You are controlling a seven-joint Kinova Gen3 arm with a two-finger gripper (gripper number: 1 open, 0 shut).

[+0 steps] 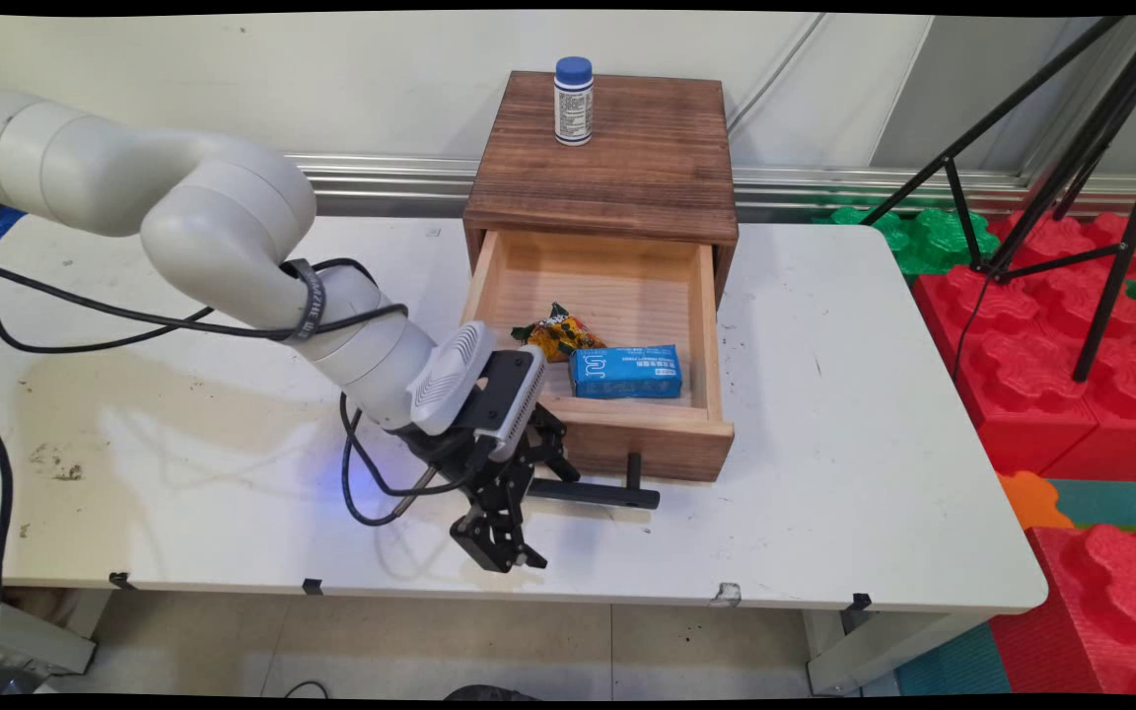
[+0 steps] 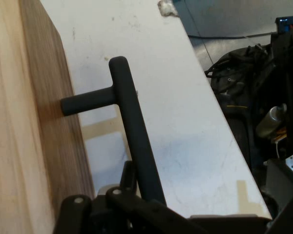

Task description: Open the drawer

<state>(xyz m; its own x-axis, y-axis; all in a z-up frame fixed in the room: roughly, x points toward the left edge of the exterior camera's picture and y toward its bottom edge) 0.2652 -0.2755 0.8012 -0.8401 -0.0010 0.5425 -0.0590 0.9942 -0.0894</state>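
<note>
A dark wooden cabinet [image 1: 617, 168] stands at the back of the white table [image 1: 854, 414], its drawer [image 1: 706, 335] pulled out. Inside the drawer lie a blue box [image 1: 625, 372] and a yellow-orange snack packet [image 1: 558, 335]. On the drawer's front is a black T-bar handle [image 1: 607, 493] [image 2: 132, 126]. My gripper [image 1: 529, 498] [image 2: 151, 214] is open at the handle's left end, one finger towards the drawer front and one towards the table's near edge, with the bar running out between them. A white bottle [image 1: 573, 101] with a blue cap stands on top of the cabinet.
Black cables [image 1: 85, 325] hang from the arm over the table's left half. A black tripod [image 1: 1071, 197] and red and green foam blocks [image 1: 1041, 345] stand beyond the table's right edge. The near edge of the table lies close below the gripper.
</note>
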